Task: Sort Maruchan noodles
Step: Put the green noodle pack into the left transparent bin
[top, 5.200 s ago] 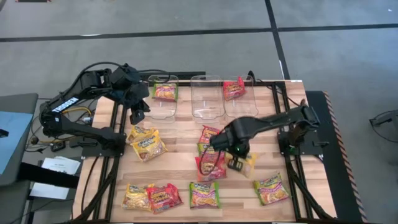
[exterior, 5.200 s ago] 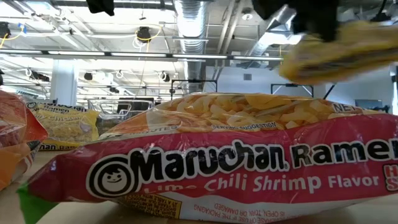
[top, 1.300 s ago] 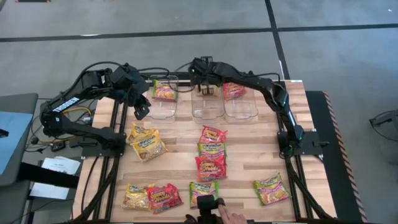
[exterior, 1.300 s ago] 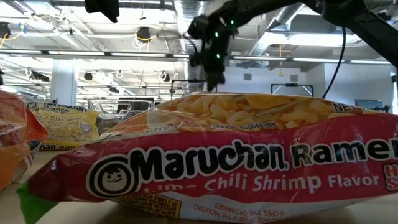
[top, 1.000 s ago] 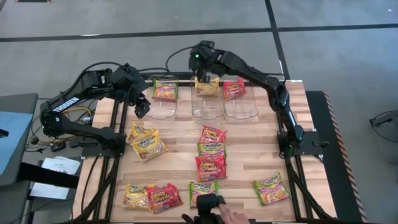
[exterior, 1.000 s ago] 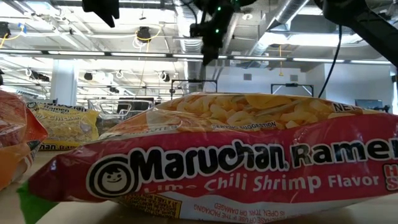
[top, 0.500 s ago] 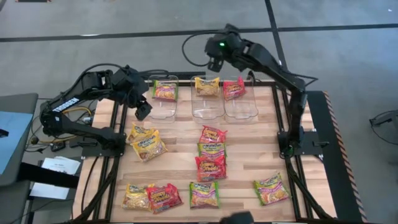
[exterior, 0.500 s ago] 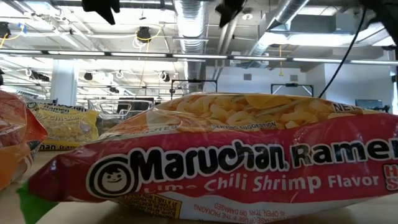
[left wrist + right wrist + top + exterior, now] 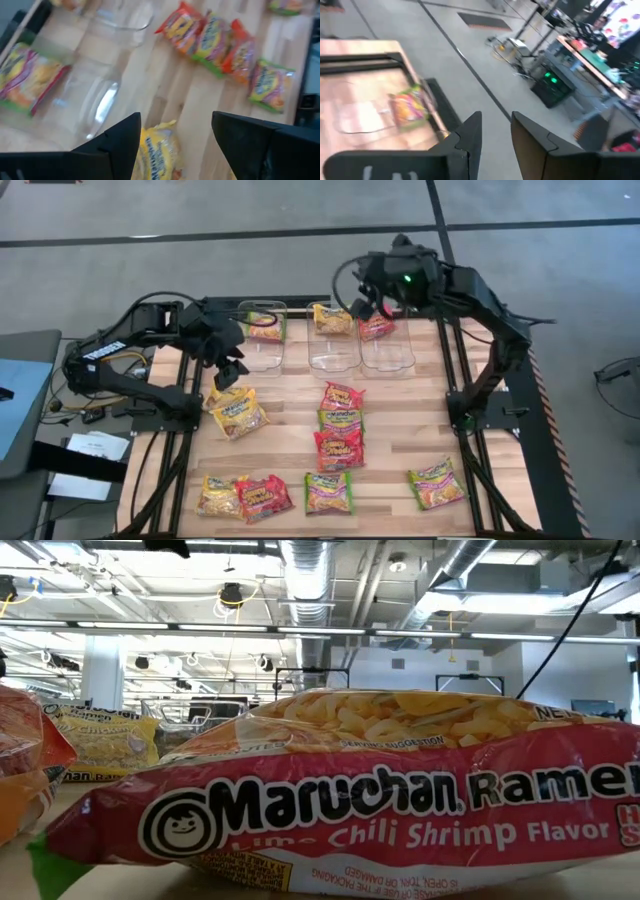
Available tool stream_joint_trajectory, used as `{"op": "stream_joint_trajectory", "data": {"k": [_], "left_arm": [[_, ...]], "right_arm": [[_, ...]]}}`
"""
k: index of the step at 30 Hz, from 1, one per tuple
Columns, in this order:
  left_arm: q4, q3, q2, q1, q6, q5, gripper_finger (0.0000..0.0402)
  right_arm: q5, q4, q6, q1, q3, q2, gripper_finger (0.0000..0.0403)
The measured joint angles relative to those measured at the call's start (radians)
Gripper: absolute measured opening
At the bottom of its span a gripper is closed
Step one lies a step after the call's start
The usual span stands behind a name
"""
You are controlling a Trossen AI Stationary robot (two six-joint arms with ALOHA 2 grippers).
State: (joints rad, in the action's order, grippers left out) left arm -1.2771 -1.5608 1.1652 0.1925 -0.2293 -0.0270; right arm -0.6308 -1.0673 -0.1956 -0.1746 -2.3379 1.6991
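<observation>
Wooden slatted table holds loose glossy ramen packets, left gripper part-open and empty well above the yellow packet, right gripper part-open, empty near the clear bins; a skewed descent could shove the packet away.
</observation>
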Motion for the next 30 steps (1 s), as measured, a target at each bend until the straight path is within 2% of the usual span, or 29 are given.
{"op": "stream_joint_trajectory", "data": {"k": [6, 12, 18, 20, 24, 30], "left_arm": [[0.103, 0.000, 0.005, -0.070, -0.009, -0.048, 0.0231], [0.133, 0.000, 0.057, -0.163, -0.019, -0.047, 0.0231], [0.154, 0.000, 0.158, -0.265, 0.007, -0.048, 0.0231], [0.178, 0.000, 0.192, -0.293, 0.008, -0.064, 0.0231], [0.239, 0.000, 0.260, -0.342, 0.015, -0.102, 0.0231], [0.332, 0.000, 0.373, -0.383, 0.024, -0.136, 0.0231]], "right_arm": [[0.000, -0.055, 0.119, 0.123, 0.000, -0.032, 0.0134], [0.000, -0.152, 0.254, 0.226, 0.000, -0.033, 0.0165], [0.010, -0.225, 0.430, 0.327, 0.001, -0.030, 0.0198], [0.042, -0.232, 0.465, 0.362, 0.001, -0.030, 0.0204], [0.110, -0.231, 0.518, 0.428, 0.001, -0.030, 0.0209], [0.113, -0.231, 0.588, 0.498, 0.001, -0.030, 0.0206]]}}
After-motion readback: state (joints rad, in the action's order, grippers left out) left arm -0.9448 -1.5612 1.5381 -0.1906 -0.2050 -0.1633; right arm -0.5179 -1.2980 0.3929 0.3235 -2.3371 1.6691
